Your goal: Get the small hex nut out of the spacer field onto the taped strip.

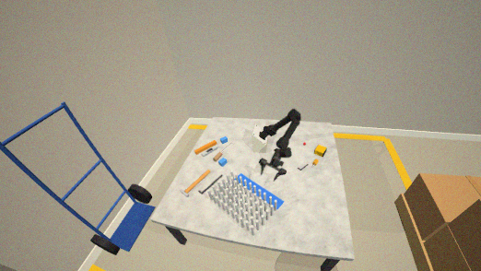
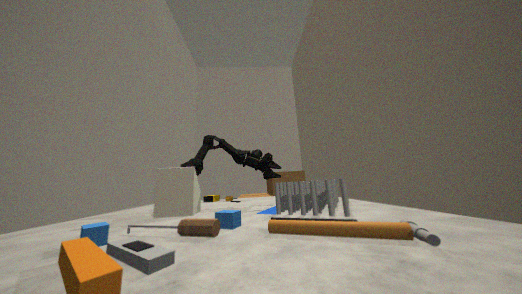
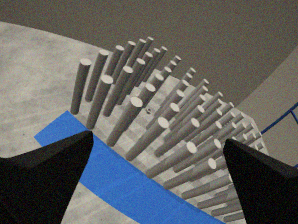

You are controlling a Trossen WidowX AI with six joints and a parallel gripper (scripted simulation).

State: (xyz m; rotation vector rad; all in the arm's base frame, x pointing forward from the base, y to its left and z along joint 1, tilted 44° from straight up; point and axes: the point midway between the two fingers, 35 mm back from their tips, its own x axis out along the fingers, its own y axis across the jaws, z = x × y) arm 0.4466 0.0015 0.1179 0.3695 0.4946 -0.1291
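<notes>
The hex nut (image 3: 148, 110) is a small dark spot deep among the standing grey spacers (image 1: 252, 228) (image 2: 345, 197) (image 3: 100, 102). The blue taped strip (image 1: 280, 203) (image 2: 268, 210) (image 3: 125, 182) lies along their front edge. A black rod with a bent end (image 1: 211, 183) (image 2: 315, 219) lies beside the field. A brown-handled hook pick (image 1: 217, 157) (image 2: 198, 227) lies farther back. A small dark bent key (image 1: 302, 167) lies on the other side. My gripper (image 1: 270, 175) (image 2: 280, 171) (image 3: 160, 143) is open and empty, above the table near the strip.
A hammer (image 1: 198, 181) (image 2: 340, 229) lies beside the black rod. An orange bar (image 1: 205, 147) (image 2: 90, 265), a grey block (image 2: 141, 255) and two blue cubes (image 1: 223, 161) (image 1: 224, 139) lie beyond. A yellow block (image 1: 321, 150) sits opposite. A pale box (image 2: 176, 192) stands by the arm's base.
</notes>
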